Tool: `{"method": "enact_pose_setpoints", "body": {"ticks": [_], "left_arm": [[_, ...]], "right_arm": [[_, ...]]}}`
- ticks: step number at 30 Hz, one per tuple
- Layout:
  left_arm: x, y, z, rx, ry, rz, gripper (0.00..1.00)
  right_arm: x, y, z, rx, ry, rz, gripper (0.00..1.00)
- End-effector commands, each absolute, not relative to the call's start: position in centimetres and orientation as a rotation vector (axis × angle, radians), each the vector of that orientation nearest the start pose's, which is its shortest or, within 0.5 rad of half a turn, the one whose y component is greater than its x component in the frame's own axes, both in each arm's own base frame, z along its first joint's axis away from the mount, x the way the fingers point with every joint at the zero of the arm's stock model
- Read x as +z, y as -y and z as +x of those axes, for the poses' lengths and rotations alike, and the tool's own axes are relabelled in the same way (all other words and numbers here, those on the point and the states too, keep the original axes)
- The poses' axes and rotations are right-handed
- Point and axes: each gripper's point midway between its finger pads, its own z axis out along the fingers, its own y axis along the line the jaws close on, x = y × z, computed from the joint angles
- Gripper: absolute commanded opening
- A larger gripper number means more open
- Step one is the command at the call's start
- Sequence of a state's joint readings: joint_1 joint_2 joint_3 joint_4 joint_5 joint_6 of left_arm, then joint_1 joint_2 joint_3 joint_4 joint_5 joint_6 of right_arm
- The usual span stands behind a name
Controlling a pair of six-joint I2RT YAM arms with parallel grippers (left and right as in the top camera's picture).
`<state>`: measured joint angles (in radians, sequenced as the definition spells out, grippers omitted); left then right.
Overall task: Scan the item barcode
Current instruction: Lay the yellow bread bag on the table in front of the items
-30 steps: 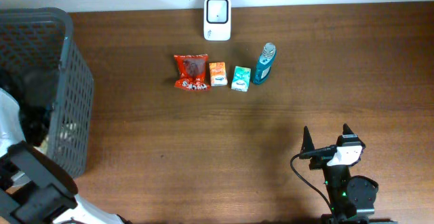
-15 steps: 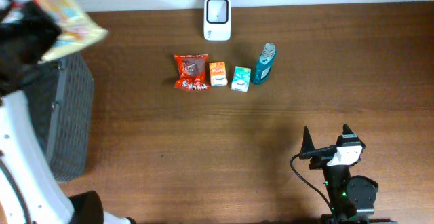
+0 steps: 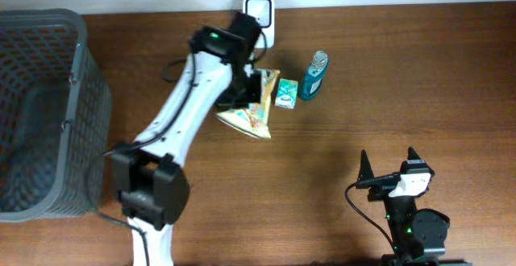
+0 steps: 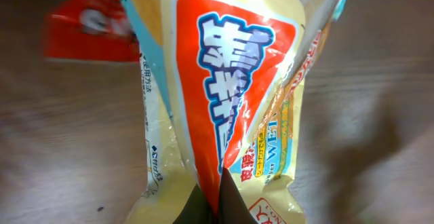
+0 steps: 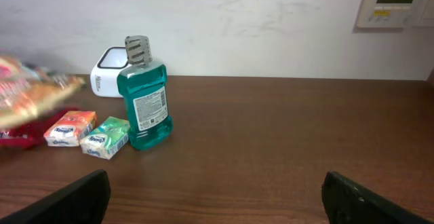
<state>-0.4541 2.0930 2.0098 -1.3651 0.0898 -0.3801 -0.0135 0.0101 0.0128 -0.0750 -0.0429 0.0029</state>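
Observation:
My left gripper (image 3: 255, 86) is shut on a yellow bag of wet wipes with an orange panel and blue lettering (image 3: 251, 118). The bag hangs over the row of small items, just in front of the white scanner (image 3: 260, 9). In the left wrist view the bag (image 4: 230, 81) fills the frame, and the left gripper (image 4: 218, 178) pinches a fold of it. No barcode shows on it. My right gripper (image 3: 389, 163) stands open near the front right of the table, its jaws wide apart in the right wrist view (image 5: 227, 200) with nothing between them. There the bag (image 5: 34, 91) is a blur at far left.
A teal mouthwash bottle (image 3: 315, 76), a green box (image 3: 286, 93), an orange box (image 5: 68, 127) and a red packet (image 4: 88, 27) lie in a row before the scanner. A grey mesh basket (image 3: 48, 113) stands at the left edge.
The left arm rose out of the basket with the bag of wet wipes and swung right to the row of items in front of the scanner. The right arm has not moved.

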Motion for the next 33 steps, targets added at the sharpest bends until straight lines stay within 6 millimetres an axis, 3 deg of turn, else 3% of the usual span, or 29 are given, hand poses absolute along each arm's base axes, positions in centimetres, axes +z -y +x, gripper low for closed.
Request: {"method": "enact_pose_setpoints", "body": {"ticks": [1,4,5,6,9,11,13,17,21,24,25,28,32,33], "left_arm": [[11.6,20.9,37.8,-0.160,-3.102,0.184,0.00],[10.9,20.7,37.4,-0.140,-3.134,0.184,0.02],[10.8,20.6,37.2,-0.134,-3.144,0.184,0.47],[10.8,20.6,37.1,-0.133,-3.147,0.185,0.56],[11.0,20.9,36.8,-0.161,-3.161,0.188,0.55],[12.2,21.4,36.8,-0.218,-3.150,0.227,0.55],[14.6,21.4,37.2,-0.233,-3.118,0.238,0.54],[22.2,20.5,38.1,-0.284,-2.979,0.248,0.53],[27.5,18.9,38.9,-0.312,-2.816,0.234,0.70],[30.4,17.6,38.1,-0.328,-2.744,0.222,0.99],[31.1,17.5,37.8,-0.329,-2.724,0.245,0.99],[32.0,16.7,37.0,-0.275,-2.685,0.342,0.99],[29.1,13.8,37.2,-0.069,-2.776,0.278,0.99],[27.6,12.9,37.3,-0.045,-2.823,0.255,0.99]], "right_arm": [[15.7,-0.3,24.6,0.025,-1.646,-0.015,0.98],[15.7,-0.3,24.6,0.025,-1.646,-0.014,0.98],[15.7,-0.3,24.6,0.025,-1.646,-0.015,0.98],[15.7,-0.3,24.6,0.025,-1.646,-0.014,0.98],[15.7,-0.3,24.6,0.025,-1.646,-0.014,0.98],[15.7,-0.3,24.6,0.025,-1.646,-0.014,0.99],[15.7,-0.3,24.6,0.025,-1.646,-0.014,0.98],[15.7,-0.3,24.6,0.025,-1.646,-0.015,0.98],[15.7,-0.3,24.6,0.025,-1.646,-0.014,0.98],[15.7,-0.3,24.6,0.025,-1.646,-0.014,0.98],[15.7,-0.3,24.6,0.025,-1.646,-0.014,0.98],[15.7,-0.3,24.6,0.025,-1.646,-0.014,0.98],[15.7,-0.3,24.6,0.025,-1.645,-0.014,0.98],[15.7,-0.3,24.6,0.025,-1.646,-0.015,0.98]]}}
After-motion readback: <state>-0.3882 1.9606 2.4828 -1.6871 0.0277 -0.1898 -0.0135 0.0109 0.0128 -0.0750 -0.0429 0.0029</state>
